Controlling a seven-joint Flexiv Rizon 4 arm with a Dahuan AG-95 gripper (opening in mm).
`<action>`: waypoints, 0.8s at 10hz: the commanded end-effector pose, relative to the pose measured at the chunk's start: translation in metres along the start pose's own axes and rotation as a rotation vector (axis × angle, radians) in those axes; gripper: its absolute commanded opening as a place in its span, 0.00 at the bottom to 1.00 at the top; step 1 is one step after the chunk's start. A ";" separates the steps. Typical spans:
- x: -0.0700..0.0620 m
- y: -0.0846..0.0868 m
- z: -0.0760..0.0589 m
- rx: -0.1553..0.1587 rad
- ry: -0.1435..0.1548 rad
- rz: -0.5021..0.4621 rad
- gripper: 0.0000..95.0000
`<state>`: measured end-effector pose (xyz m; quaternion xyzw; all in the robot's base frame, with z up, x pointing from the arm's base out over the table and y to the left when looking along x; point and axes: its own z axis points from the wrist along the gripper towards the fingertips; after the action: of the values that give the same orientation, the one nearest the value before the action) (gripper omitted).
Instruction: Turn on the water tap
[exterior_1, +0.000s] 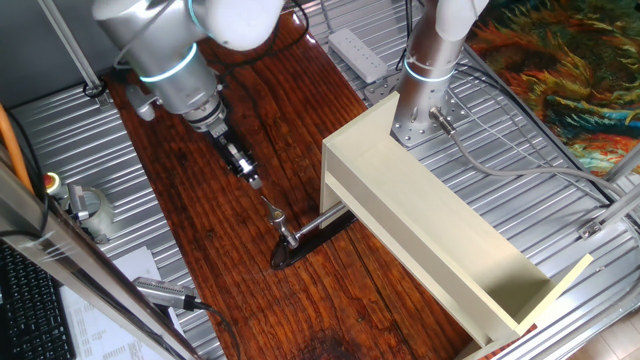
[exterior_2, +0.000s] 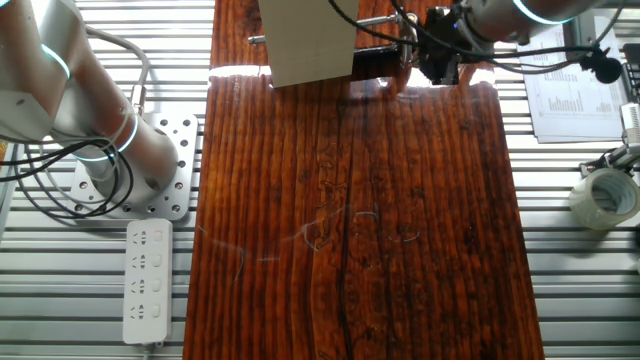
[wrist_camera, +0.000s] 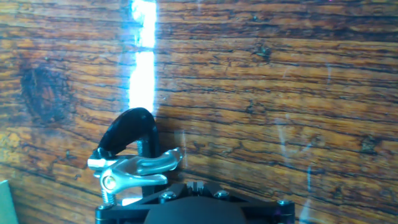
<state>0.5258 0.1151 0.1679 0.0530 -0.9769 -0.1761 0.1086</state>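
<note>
Though small and rigid, likely slippery chrome — water tap (exterior_1: 286, 232) best worked at thin lever handle (exterior_1: 271, 208); gripper (exterior_1: 255, 181) just above, jaws closed

Wooden table (exterior_1: 220, 250), water tap (exterior_1: 287, 236), cream box (exterior_1: 440, 230)

One fixed view looks down steeply from one side onto the wooden table (exterior_1: 215, 250), fairly near. The other fixed view faces almost straight down from the opposite side, closer in. The hand view sits very close above the boards, and all three share the water tap (exterior_1: 285, 232) (wrist_camera: 134, 169).
</note>
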 end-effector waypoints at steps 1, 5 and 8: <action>0.003 0.001 0.000 -0.027 -0.002 0.033 0.00; 0.003 0.001 0.000 0.002 -0.011 0.001 0.00; 0.003 0.001 0.000 -0.004 -0.021 -0.003 0.00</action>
<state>0.5234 0.1154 0.1689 0.0472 -0.9774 -0.1765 0.1066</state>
